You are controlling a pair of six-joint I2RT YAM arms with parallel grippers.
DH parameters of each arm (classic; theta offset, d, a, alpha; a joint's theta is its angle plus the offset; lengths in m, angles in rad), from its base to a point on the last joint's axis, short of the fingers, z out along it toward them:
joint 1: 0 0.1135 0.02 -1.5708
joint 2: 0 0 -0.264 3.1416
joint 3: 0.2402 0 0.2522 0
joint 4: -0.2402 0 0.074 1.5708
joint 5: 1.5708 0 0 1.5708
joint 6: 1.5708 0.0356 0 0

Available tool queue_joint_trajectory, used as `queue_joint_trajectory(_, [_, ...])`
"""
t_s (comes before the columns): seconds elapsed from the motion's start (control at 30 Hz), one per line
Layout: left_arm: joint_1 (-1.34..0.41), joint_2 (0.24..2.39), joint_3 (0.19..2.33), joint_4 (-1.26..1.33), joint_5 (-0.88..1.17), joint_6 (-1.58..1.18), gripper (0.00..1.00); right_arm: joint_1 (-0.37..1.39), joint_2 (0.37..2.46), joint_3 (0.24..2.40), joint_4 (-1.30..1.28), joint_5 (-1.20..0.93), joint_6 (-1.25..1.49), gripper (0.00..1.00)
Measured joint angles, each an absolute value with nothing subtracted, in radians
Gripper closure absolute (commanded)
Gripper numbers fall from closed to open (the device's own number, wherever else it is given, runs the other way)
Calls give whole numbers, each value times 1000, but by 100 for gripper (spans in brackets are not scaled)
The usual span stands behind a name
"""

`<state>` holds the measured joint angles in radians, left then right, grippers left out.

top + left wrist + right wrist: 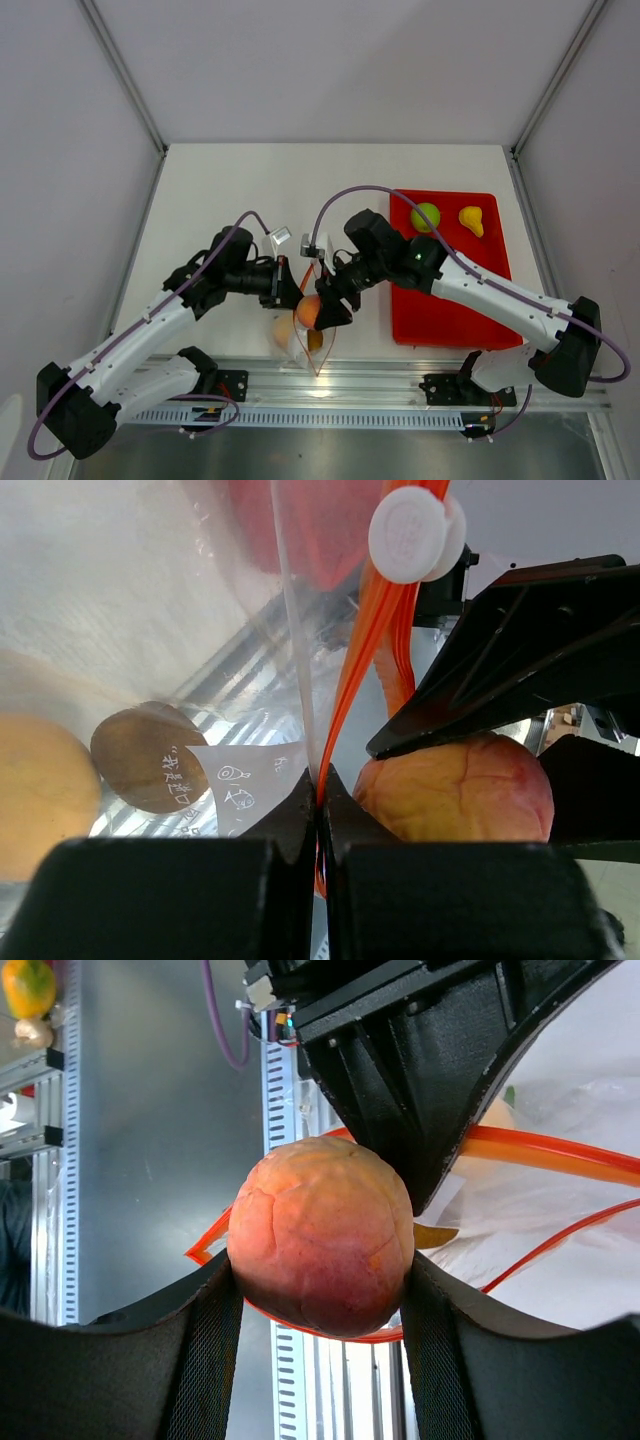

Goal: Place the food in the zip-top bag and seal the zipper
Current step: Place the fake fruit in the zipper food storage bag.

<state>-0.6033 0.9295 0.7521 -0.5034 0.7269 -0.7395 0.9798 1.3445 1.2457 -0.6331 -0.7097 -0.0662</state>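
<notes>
My right gripper (312,312) is shut on a red-pink fruit (320,1235), holding it over the open mouth of the clear zip-top bag (300,338); the fruit also shows in the left wrist view (455,788). My left gripper (292,283) is shut on the bag's orange-red zipper (345,690) and holds that edge up. Inside the bag lie an orange fruit (40,795) and a brownish piece (145,755). A lime-green apple (426,216) and a yellow pear (472,220) sit on the red tray (445,315).
The red tray lies right of the bag. An aluminium rail (400,385) runs along the table's near edge, just below the bag. The zipper's white slider (412,532) sits at the top of the strip.
</notes>
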Motion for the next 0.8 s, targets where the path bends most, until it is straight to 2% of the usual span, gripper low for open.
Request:
queue_joint_trajectory(0.37, [-603, 929, 761, -525, 700, -732, 99, 987, 1349, 1271, -730, -556, -72, 100])
queue_joint_trajectory(0.43, [-603, 929, 761, -529, 695, -732, 100, 987, 1350, 1271, -741, -532, -72, 96])
queue_joint_trajectory(0.6, [-603, 924, 761, -535, 686, -732, 99, 987, 1351, 1271, -752, -485, -72, 75])
queue_joint_trajectory(0.63, [-603, 921, 761, -536, 685, -732, 99, 987, 1352, 1271, -752, -477, -71, 68])
queue_joint_trajectory(0.7, [-603, 915, 761, -537, 684, -732, 99, 987, 1353, 1271, -754, -464, -72, 61])
queue_joint_trajectory(0.73, [-603, 913, 761, -537, 684, -732, 99, 987, 1353, 1271, -755, -457, -71, 54])
queue_joint_trajectory(0.8, [-603, 911, 761, -537, 685, -732, 99, 987, 1353, 1271, -757, -446, -71, 50])
